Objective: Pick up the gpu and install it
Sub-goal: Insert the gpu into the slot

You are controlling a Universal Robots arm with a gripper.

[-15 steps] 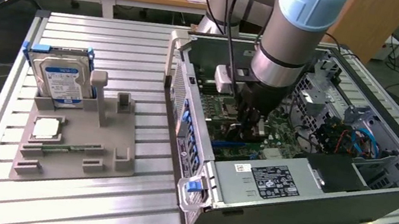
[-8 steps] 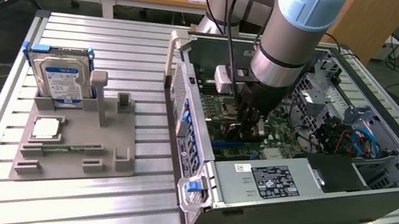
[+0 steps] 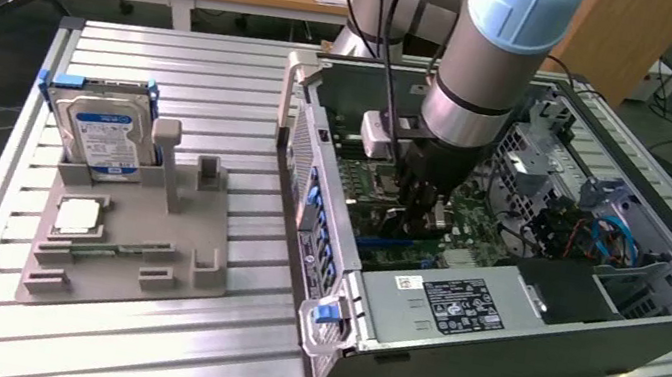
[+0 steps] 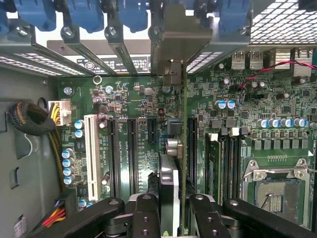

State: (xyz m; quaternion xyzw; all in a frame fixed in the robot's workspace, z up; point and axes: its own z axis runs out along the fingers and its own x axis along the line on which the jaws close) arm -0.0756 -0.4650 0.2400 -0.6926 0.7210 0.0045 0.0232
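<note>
My pincer is gripping the gpu edge-on between narrowed fingers, hanging inside the computer case at centre right of the exterior frame. The card is standing over the motherboard slots, its bracket reaching the rear panel. Pickup is looking done. I am judging the seating unfinished, since I cannot tell whether the card's edge is sitting home.

Count: one thin black gpu card between the jaws, one long white slot beside them, one boxy silver hard drive, one square silver chip.
</note>
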